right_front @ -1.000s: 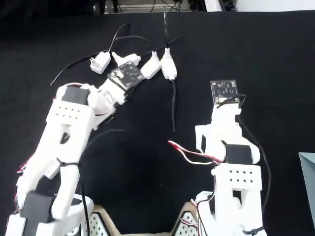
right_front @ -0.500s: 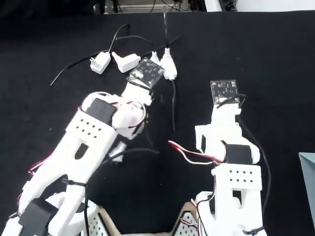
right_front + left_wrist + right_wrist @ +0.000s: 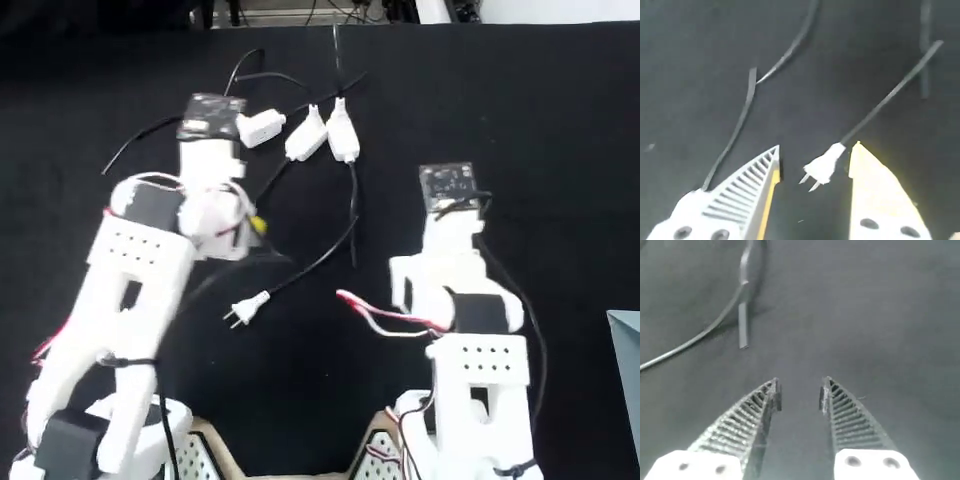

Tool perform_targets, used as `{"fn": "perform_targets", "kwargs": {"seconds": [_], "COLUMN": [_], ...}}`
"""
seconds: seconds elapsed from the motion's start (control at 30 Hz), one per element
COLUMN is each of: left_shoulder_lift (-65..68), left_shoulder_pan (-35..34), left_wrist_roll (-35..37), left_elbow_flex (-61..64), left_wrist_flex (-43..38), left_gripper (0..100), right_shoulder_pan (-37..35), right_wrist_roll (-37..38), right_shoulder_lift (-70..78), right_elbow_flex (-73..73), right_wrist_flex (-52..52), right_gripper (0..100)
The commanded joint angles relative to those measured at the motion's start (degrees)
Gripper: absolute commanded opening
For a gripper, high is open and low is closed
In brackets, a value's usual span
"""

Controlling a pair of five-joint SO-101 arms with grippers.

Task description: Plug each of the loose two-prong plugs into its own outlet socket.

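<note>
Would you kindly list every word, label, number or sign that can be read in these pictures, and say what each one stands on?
No text here can be read.
White outlet sockets: no print can be made out.
Loose plug: no marking shows on it.
Dark board on the right arm: a few pale marks, too small to read.
</note>
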Motion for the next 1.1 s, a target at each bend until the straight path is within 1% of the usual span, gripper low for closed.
{"fn": "perform_targets", "kwargs": {"seconds": [0.0,0.13,0.23,0.37,0.47,0.57,0.63,0.77,0.83,0.97,1.07], "left_shoulder_lift": [-1.85,-1.85,-1.85,-1.85,-1.85,-1.85,-1.85,-1.76,-1.76,-1.76,-1.76], "left_shoulder_pan": [-10.33,-18.15,-23.08,-29.58,-33.63,-37.32,-39.52,-41.98,-41.89,-42.07,-41.98], "left_wrist_roll": [-3.52,-3.60,-3.60,-3.60,-3.34,-0.53,0.44,2.20,2.46,2.46,2.46], "left_elbow_flex": [-0.31,4.18,7.69,13.76,18.59,21.49,22.46,23.25,24.31,24.92,24.92], "left_wrist_flex": [2.46,2.29,1.93,-3.96,-9.49,-13.01,-14.68,-15.82,-17.14,-18.55,-18.46], "left_gripper": [23,23,23,23,23,23,23,23,23,23,23], "right_shoulder_pan": [-10.81,-17.85,-22.24,-30.15,-35.87,-40.26,-42.02,-42.90,-42.99,-43.16,-43.96], "right_wrist_roll": [-5.71,-8.53,-11.25,-18.73,-23.38,-27.34,-29.63,-31.91,-31.91,-32.00,-34.81], "right_shoulder_lift": [-0.40,2.77,10.86,24.57,33.10,40.66,45.58,55.25,59.21,65.63,69.58], "right_elbow_flex": [-4.26,-9.63,-14.46,-22.20,-26.95,-32.13,-35.30,-41.71,-44.79,-51.12,-54.55], "right_wrist_flex": [4.92,7.30,9.14,11.25,10.90,10.81,10.81,11.16,10.99,10.81,9.93], "right_gripper": [14.1,14.2,14.2,14.2,14.2,14.3,15.8,25.4,25.7,23.0,22.4]}}
